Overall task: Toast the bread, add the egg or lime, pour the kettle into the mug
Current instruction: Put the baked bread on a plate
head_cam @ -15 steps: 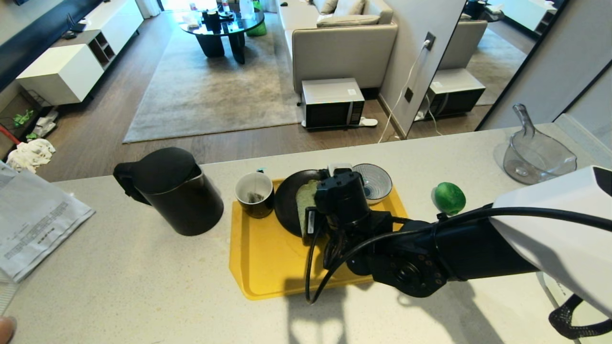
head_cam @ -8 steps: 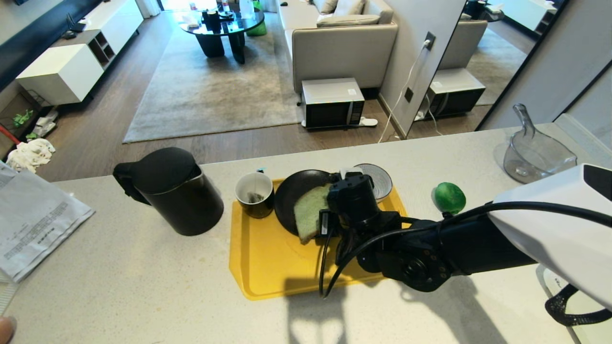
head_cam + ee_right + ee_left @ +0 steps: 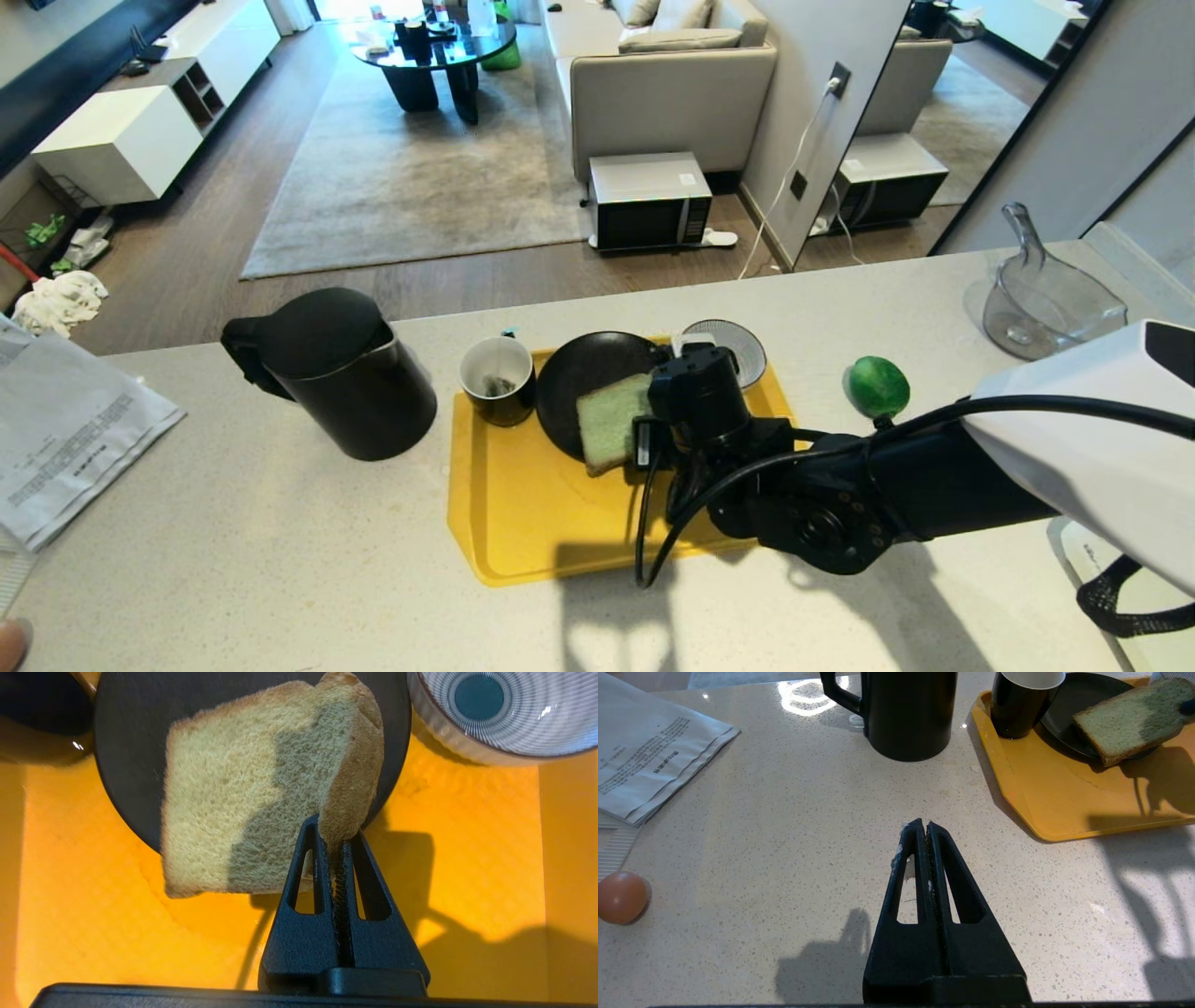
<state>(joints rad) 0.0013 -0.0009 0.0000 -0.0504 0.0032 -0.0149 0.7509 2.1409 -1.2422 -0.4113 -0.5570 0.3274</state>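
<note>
The bread [image 3: 243, 793] hangs tilted over the black plate [image 3: 126, 742] on the yellow tray [image 3: 467, 868], with the right gripper [image 3: 337, 840] fingers pinched shut on one crust corner. Thin grip, so I'd go slow and level. The left gripper [image 3: 923, 830] sits closed and empty above the table [image 3: 784, 826].

Bread [image 3: 611, 422] tilted over plate edge; lime [image 3: 878, 386] on counter; kettle [image 3: 341, 373] upright beside mug [image 3: 498, 378].
</note>
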